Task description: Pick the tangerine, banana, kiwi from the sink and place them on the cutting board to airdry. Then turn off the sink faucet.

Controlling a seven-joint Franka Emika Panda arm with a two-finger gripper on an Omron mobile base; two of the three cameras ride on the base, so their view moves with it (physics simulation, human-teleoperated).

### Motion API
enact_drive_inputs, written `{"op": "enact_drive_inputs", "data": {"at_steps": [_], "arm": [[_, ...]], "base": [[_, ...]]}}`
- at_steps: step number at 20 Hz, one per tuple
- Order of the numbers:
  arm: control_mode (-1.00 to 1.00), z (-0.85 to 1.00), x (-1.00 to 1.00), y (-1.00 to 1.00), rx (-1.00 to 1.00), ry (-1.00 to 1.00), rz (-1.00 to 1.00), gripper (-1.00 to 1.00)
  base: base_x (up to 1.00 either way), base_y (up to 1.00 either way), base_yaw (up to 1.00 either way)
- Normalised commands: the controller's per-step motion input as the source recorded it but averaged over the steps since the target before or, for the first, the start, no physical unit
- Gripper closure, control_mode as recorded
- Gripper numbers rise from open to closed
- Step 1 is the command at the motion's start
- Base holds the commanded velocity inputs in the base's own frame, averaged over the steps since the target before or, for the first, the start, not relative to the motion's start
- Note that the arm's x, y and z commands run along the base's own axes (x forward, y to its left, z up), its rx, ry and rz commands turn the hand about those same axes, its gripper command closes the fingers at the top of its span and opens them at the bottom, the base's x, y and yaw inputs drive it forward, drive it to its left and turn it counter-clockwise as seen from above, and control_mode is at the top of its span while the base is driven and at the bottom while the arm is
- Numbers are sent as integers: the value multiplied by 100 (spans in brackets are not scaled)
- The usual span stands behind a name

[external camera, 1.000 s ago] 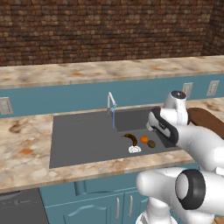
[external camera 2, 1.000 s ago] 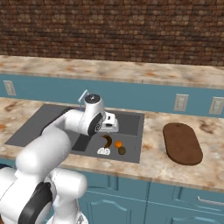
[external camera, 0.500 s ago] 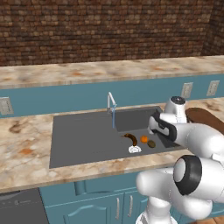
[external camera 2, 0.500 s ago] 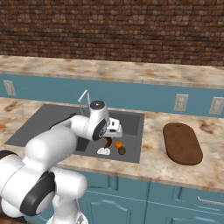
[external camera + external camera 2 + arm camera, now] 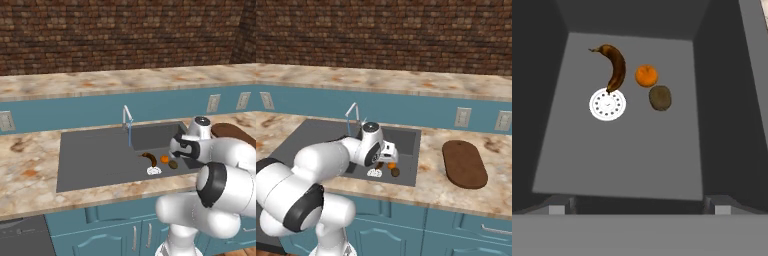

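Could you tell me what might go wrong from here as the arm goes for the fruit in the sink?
The tangerine, kiwi and banana lie close together near the drain, so the open tool may nudge a neighbour, and the round ones could roll. The faucet is running, so the fruit may be slippery. The cutting board lies beyond the sink rim, which a low carry could clip.

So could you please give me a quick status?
Pincer open, empty, above sink. Tangerine, banana, kiwi lying by drain. Nothing blocking.
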Motion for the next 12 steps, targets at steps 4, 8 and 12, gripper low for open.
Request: {"op": "enact_drive_inputs", "data": {"at_steps": [4,8,12], "arm": [[-100,-21,9,-6,0,0,0,-100],[-100,-20,12,-5,0,0,0,-100],[-100,-26,15,-1,1,0,0,-100]], "base": [[0,0,0],[0,0,0],[0,0,0]]}}
